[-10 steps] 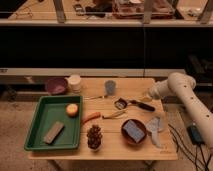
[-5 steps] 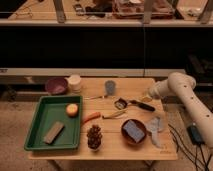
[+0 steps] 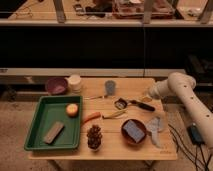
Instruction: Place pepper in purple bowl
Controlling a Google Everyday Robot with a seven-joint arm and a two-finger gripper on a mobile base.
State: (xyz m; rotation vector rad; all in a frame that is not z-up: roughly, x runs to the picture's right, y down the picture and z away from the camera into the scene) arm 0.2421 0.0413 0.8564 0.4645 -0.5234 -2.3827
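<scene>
The pepper [image 3: 91, 117], slim and orange-red, lies on the wooden table [image 3: 135, 150] just right of the green tray. The purple bowl [image 3: 56, 85] stands at the table's back left corner, beside a cream cup [image 3: 75, 82]. My gripper [image 3: 146, 98] hangs at the end of the white arm [image 3: 176, 85] over the table's right back part, above the handle end of a black scoop [image 3: 132, 104]. It is far right of the pepper and the bowl and touches neither.
A green tray [image 3: 36, 142] holds a round yellow-orange fruit [image 3: 73, 110] and a brown block [image 3: 53, 132]. Also on the table are a grey cup [image 3: 110, 87], a pale yellow piece [image 3: 114, 115], a pine cone [image 3: 94, 136], a dark brown bowl [image 3: 134, 131] and a grey object [image 3: 156, 125].
</scene>
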